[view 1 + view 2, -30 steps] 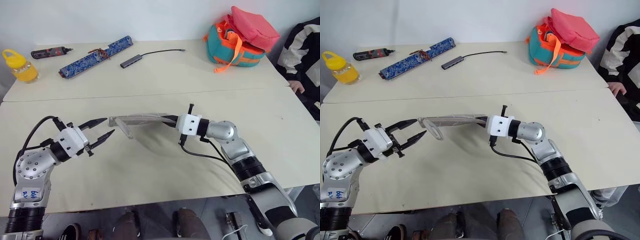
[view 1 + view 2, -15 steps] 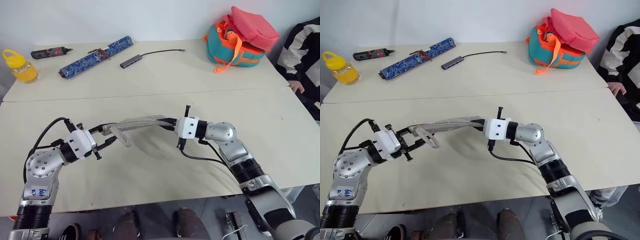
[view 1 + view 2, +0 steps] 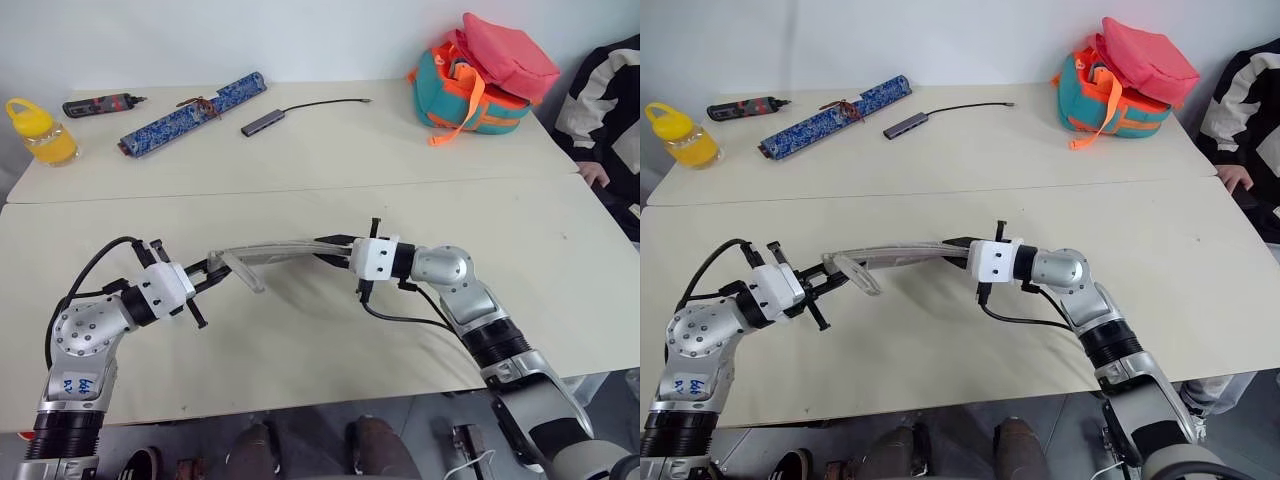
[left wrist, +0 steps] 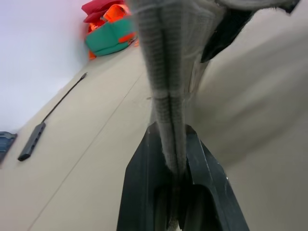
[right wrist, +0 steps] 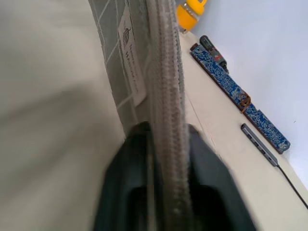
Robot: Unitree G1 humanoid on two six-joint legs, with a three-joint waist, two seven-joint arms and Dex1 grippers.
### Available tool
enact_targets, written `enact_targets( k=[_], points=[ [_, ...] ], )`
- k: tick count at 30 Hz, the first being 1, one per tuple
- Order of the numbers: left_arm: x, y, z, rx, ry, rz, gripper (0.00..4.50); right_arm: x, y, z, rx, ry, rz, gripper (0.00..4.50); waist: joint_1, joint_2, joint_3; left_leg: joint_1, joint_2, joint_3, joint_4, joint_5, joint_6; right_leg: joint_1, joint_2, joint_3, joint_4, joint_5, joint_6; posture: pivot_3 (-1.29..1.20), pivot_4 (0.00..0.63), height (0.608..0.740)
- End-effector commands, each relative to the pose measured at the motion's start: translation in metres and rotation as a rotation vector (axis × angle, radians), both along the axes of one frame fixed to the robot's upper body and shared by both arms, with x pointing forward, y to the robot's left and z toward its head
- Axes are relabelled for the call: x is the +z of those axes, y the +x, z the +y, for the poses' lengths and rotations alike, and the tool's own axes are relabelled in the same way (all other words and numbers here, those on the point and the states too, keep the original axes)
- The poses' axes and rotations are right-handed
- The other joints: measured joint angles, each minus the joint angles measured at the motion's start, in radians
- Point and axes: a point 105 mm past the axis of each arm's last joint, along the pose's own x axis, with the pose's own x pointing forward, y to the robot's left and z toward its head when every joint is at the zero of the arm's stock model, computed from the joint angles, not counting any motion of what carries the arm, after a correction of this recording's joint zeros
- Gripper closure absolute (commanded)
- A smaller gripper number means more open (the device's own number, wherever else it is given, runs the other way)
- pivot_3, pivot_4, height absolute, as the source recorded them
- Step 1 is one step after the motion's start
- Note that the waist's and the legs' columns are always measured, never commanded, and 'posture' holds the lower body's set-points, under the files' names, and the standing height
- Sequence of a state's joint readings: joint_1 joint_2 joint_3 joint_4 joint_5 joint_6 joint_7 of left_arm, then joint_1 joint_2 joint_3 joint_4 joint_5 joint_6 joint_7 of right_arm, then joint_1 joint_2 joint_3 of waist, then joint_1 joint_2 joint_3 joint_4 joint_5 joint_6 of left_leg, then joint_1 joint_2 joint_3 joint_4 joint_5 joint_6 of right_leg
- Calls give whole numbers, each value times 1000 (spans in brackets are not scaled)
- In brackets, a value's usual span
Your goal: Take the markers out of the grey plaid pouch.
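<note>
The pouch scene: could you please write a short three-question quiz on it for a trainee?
1. True or false: the pouch lies flat on the table.
2. What does the left gripper clamp? A the pouch; B the blue roll; C the cable.
3. Which thing sits at the table's far right corner?
Key: 1 false, it is held up off the table; 2 A; 3 the bag.
</note>
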State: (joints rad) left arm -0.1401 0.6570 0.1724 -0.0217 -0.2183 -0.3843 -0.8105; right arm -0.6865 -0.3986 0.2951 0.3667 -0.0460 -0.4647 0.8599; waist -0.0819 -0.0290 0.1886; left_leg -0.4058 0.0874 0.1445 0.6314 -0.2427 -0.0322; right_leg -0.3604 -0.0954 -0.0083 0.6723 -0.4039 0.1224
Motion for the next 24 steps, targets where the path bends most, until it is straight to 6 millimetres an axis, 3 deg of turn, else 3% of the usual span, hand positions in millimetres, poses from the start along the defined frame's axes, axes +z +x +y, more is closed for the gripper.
enact_targets(
  k=[1,4,11,14,19,24],
  points=[
    [7,2,2,46,43,-94,4500,26,8,-20,-57,112,49,2285,1,0,0,0,0,0,0,0,0,0,0,0,0,0,0,0,150,740],
    [10,7,3,85,45,-139,4500,33,0,-28,-26,189,232,1206,4,0,0,0,1,0,0,0,0,0,0,0,0,0,0,0,150,740],
    [-10,11,-17,46,88,-123,4500,63,-50,-16,158,312,534,1206,10,0,0,0,4,0,0,0,1,0,0,0,0,0,0,0,150,740],
    [-21,15,-24,57,76,-102,4500,51,-73,-1,206,286,652,1206,18,0,0,0,4,-1,0,-1,1,0,0,0,0,0,0,0,150,740],
    [-29,17,-36,47,78,-99,4500,9,-90,12,174,185,804,1206,32,-1,-1,0,4,0,0,-1,1,0,0,0,-2,0,0,0,150,740],
    [-30,18,-43,37,76,-105,4500,3,-77,24,114,223,791,1206,32,-1,-1,0,0,1,2,-1,2,0,0,1,-2,0,0,0,150,740]
  ],
)
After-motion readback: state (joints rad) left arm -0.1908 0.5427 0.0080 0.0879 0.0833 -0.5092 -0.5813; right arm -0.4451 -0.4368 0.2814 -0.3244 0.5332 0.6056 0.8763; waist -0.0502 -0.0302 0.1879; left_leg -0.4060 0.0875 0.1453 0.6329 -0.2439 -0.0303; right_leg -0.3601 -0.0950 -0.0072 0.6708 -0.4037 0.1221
